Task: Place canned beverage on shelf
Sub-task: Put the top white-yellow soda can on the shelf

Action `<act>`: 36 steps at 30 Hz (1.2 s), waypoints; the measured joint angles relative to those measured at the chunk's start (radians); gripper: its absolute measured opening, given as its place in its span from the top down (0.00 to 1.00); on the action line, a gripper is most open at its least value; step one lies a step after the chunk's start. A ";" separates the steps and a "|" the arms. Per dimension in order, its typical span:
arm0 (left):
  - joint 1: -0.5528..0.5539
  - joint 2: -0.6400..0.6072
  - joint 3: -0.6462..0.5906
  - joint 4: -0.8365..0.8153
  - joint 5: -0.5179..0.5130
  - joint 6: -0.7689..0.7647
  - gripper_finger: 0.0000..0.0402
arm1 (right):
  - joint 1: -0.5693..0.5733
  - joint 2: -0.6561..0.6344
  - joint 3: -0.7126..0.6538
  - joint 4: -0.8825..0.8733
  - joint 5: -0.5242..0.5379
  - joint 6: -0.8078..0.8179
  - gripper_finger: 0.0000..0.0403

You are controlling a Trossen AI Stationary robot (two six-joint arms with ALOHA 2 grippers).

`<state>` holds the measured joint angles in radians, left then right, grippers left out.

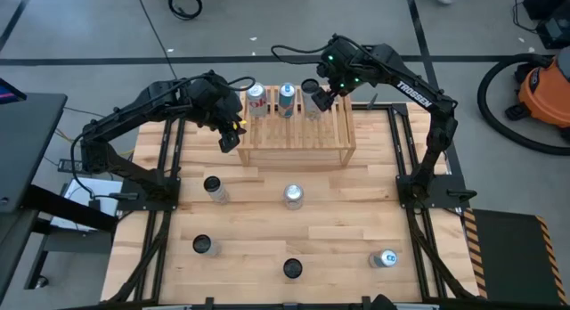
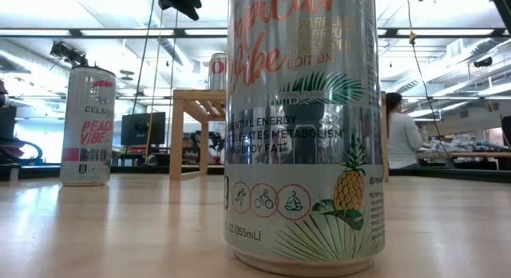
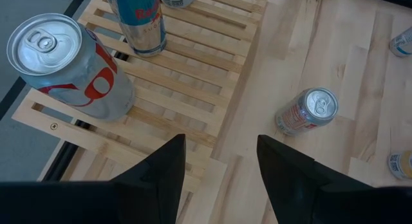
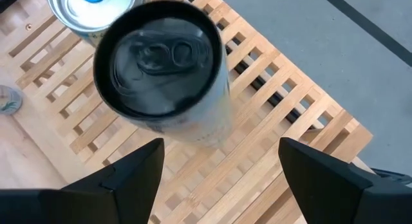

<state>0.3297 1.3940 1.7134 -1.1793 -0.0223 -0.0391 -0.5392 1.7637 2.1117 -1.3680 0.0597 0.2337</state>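
Note:
The light-wood slatted shelf (image 1: 298, 136) stands at the table's far middle. Three cans stand upright on its top: a red-and-white one (image 1: 256, 101), a blue one (image 1: 287, 98) and a black-topped one (image 1: 311, 94). My right gripper (image 1: 321, 100) is open just above and beside the black-topped can (image 4: 161, 63), its fingers apart on either side and clear of it. My left gripper (image 1: 230, 136) is open and empty over the shelf's left end, near the red-and-white can (image 3: 71, 69).
Several more cans are on the table nearer the front: two upright at mid-table (image 1: 214, 187) (image 1: 293, 196), two near the front edge (image 1: 202, 246) (image 1: 292, 268), and one upright at the front right (image 1: 386, 258). Dark frame rails run along both table sides.

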 joint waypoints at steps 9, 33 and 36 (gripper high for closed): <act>0.000 0.000 0.000 0.000 0.000 0.000 0.52 | 0.000 -0.001 0.000 0.004 -0.001 -0.002 0.22; 0.000 0.000 0.000 0.000 0.000 0.002 0.52 | 0.001 -0.083 0.000 0.106 -0.079 -0.129 0.22; 0.000 0.000 0.000 0.000 0.000 0.001 0.52 | 0.002 -0.083 0.000 0.166 -0.079 -0.138 0.22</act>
<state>0.3297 1.3938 1.7134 -1.1797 -0.0223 -0.0380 -0.5374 1.6810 2.1117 -1.2021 -0.0193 0.0953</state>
